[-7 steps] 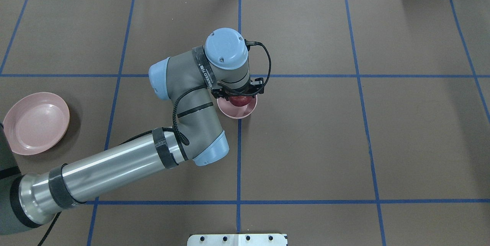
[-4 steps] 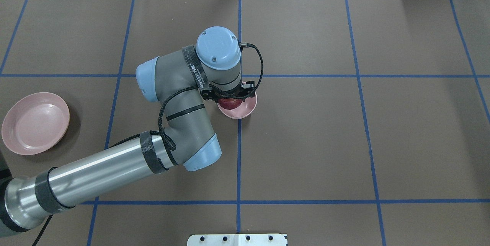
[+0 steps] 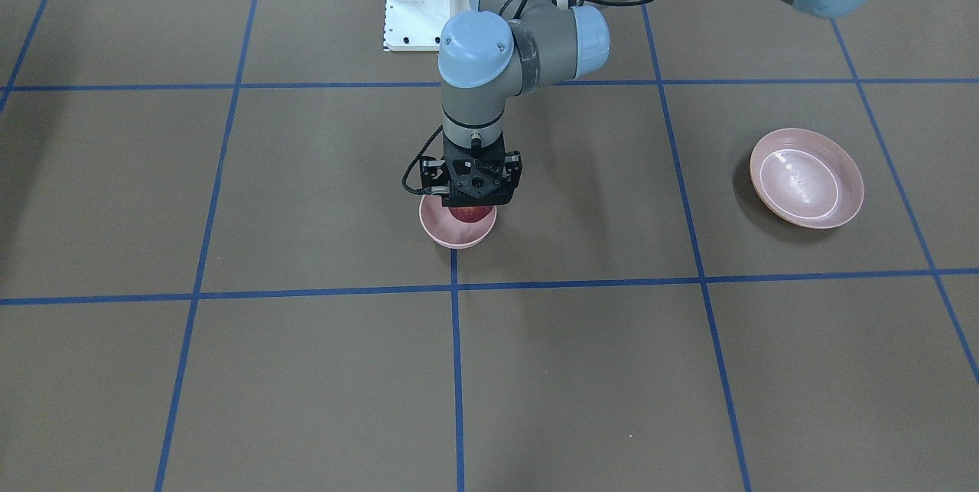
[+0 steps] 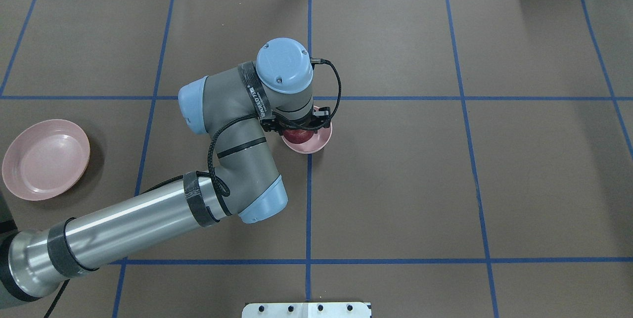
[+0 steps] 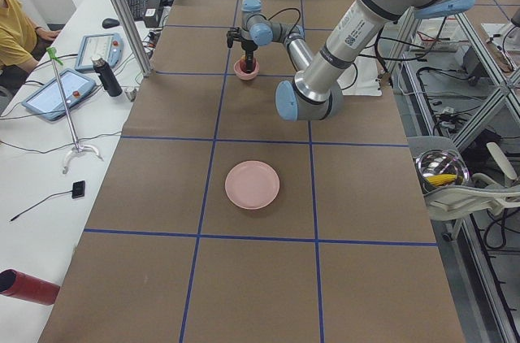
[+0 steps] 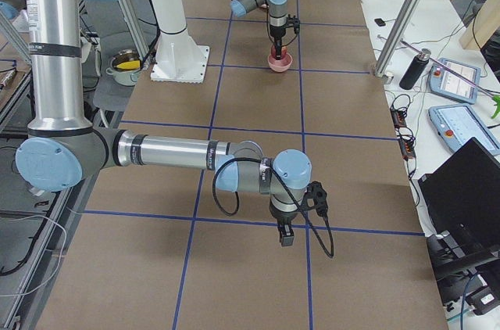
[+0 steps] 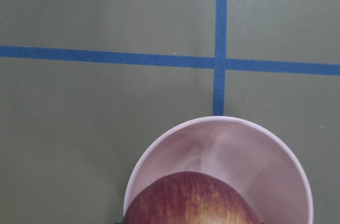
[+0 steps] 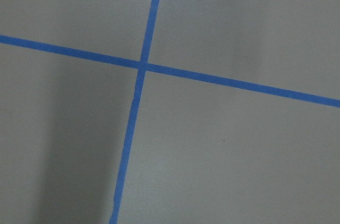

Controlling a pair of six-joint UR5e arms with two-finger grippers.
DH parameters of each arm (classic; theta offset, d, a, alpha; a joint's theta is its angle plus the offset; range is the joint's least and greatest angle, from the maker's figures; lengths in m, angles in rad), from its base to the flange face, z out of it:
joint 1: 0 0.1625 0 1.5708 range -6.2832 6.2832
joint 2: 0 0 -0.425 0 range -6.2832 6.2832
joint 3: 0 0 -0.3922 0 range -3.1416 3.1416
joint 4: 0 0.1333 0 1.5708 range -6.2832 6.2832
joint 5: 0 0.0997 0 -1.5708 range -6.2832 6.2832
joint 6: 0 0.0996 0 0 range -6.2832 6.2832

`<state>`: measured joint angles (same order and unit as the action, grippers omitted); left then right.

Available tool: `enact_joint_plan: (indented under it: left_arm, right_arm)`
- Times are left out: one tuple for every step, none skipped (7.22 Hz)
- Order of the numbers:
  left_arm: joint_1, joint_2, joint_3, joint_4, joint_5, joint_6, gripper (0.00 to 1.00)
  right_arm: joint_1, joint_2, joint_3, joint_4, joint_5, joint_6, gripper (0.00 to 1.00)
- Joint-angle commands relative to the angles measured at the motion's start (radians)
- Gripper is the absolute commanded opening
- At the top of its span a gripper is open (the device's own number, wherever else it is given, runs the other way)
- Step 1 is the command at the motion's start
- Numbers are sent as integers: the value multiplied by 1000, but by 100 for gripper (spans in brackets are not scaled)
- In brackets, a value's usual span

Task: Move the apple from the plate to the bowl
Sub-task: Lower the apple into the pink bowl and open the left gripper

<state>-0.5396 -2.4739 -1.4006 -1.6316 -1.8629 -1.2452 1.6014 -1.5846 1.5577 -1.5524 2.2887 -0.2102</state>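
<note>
The dark red apple [image 3: 468, 214] sits low in the small deep pink bowl [image 3: 451, 236] near the table's middle, at a blue tape crossing. My left gripper [image 3: 469, 207] points straight down over it, and its fingers are hidden by the wrist. In the left wrist view the apple [image 7: 194, 200] fills the bottom edge inside the bowl [image 7: 223, 141]. The apple moved along with the gripper, so it is held. The wide pink plate [image 4: 45, 159] lies bare at the table's left. My right gripper [image 6: 286, 238] hangs over bare table, empty, and I cannot tell whether it is open or closed.
The white robot base plate [image 4: 306, 309] is at the near table edge. Blue tape lines grid the brown table. Tablets, a bottle and a seated operator [image 5: 16, 30] are beside the table's far side. A steel bowl [image 5: 441, 171] sits off the table.
My left gripper with the apple has shifted a little to the left over the bowl, toward its left side. The bowl and plate have stayed put.
</note>
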Motion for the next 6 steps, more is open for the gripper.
enact_joint_plan:
  left_arm:
    - [3,7,14,-52,1,0,99]
    - [0,9,3,-51,4,3,99]
    - [-16,21,-14,-42,2,13,99]
    - [-49,79,-74,-39,-5,50,99]
    - [-93,177,-190,10,-33,173,99]
    - [-173,247,-284,92,-108,308,99]
  right_arm:
    - [0,0,1,0,0,0,100]
    - [0,0,2,0,0,0,100]
    - [0,0,2,0,0,0,100]
    - [0,0,2,0,0,0,100]
    - [0,0,-1,0,0,0,100]
    - [0,0,-1,0,14,0,100]
